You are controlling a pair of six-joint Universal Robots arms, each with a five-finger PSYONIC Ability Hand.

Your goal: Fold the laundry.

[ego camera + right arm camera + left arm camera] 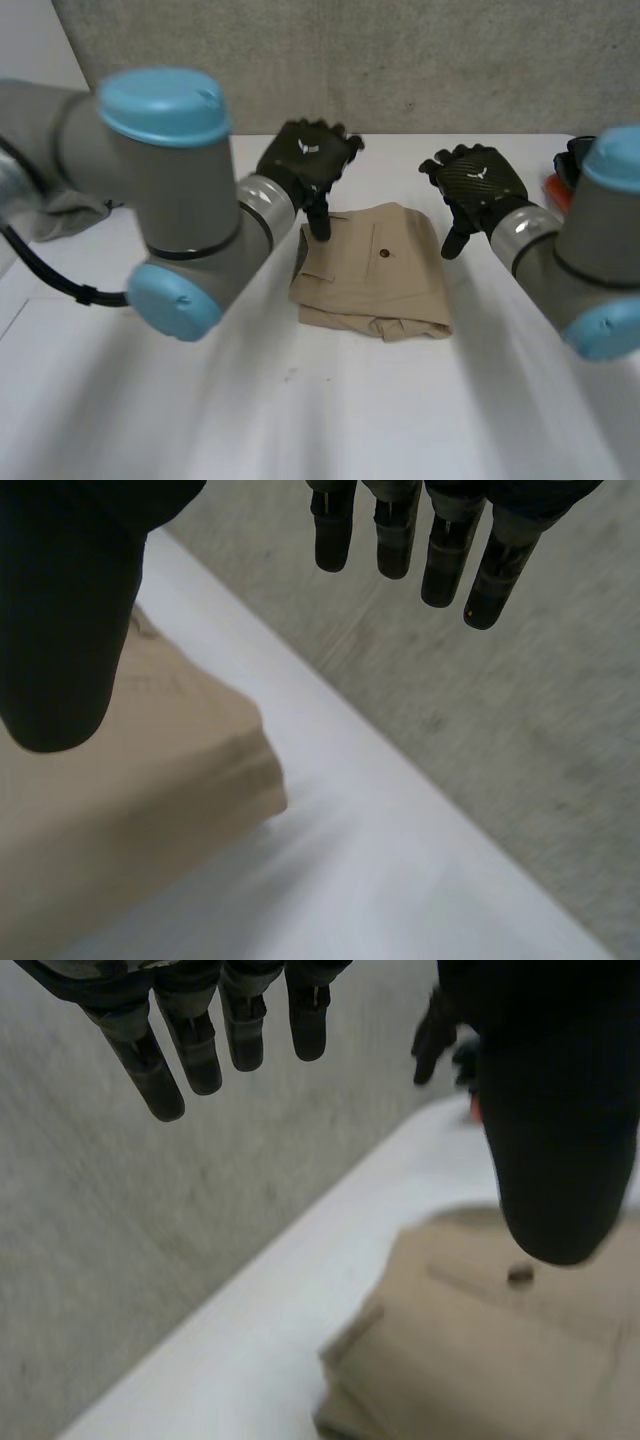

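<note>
Tan trousers (375, 270) lie folded into a compact stack at the middle of the white table (300, 410), a dark button on top. My left hand (305, 160) hovers above the stack's far left corner, open, its thumb pointing down toward the cloth. My right hand (478, 185) hovers just off the stack's far right side, open as well. In the left wrist view my left hand's fingers (200, 1040) hang straight above the table's far edge, the trousers (480, 1350) under the thumb. In the right wrist view the right hand's fingers (440, 550) are straight, with the trousers (130, 790) below the thumb.
A grey garment (60, 215) lies at the table's left edge behind my left arm. An orange and black object (562, 178) sits at the far right edge. A grey wall (400, 60) rises behind the table.
</note>
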